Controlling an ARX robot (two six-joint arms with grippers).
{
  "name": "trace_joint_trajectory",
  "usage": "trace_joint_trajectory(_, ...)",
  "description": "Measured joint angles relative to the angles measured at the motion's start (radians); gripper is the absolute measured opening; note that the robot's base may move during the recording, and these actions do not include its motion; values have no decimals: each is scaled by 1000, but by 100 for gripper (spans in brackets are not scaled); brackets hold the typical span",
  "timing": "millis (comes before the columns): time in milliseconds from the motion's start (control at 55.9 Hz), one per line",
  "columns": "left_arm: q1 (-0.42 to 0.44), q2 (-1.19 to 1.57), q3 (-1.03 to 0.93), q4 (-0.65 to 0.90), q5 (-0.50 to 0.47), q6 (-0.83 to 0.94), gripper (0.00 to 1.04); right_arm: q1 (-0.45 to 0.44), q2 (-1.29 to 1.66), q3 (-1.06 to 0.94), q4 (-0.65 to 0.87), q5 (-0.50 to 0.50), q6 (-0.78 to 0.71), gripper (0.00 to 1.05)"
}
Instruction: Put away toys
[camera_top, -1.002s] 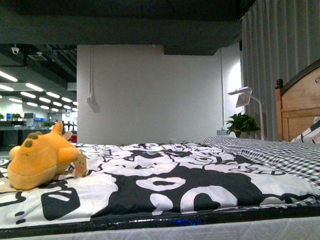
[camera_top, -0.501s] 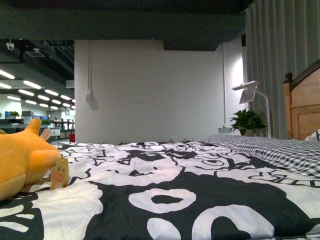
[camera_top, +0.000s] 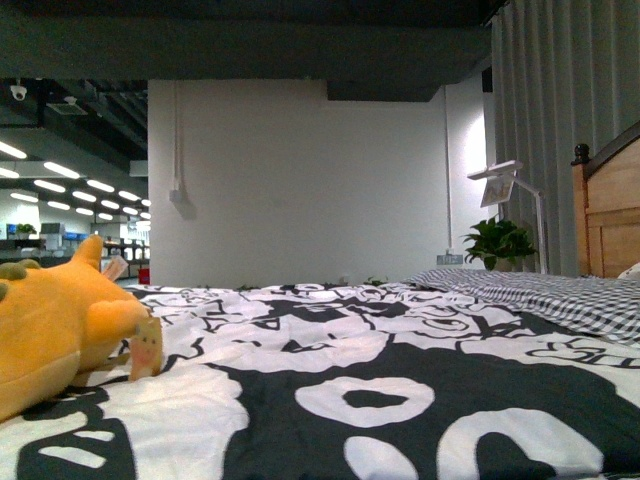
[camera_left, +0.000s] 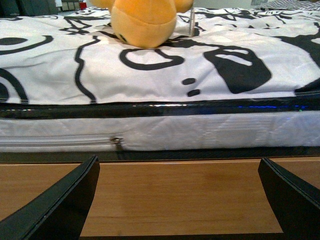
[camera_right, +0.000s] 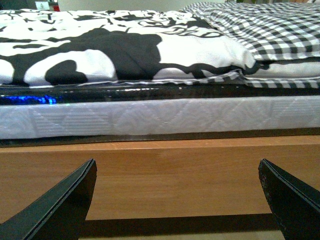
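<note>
An orange-yellow plush toy (camera_top: 55, 325) lies on the black-and-white bedspread (camera_top: 360, 400) at the far left of the front view, a small tag hanging by its side. The left wrist view catches the same toy (camera_left: 144, 21) on the bed beyond the mattress edge. My left gripper (camera_left: 178, 192) is open, low in front of the wooden bed frame (camera_left: 175, 195), well short of the toy. My right gripper (camera_right: 177, 195) is open too, facing the bed frame (camera_right: 170, 175) further right, with nothing between its fingers. Neither arm appears in the front view.
A white quilted mattress (camera_left: 200, 132) with a zipper sits above the frame. A checked sheet (camera_top: 560, 295) covers the bed's right side by a wooden headboard (camera_top: 605, 215). A potted plant (camera_top: 497, 243) and a white lamp (camera_top: 500, 185) stand behind, before a white wall.
The front view has closed in on the bed over the second; the bed edge dropped out of sight and the toy now sits larger at the left edge.
</note>
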Motion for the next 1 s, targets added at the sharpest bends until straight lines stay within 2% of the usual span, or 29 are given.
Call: trace_joint_trajectory(1002,-2,0,0,0,-7,0,98,0,0,0,0,-12,0,98)
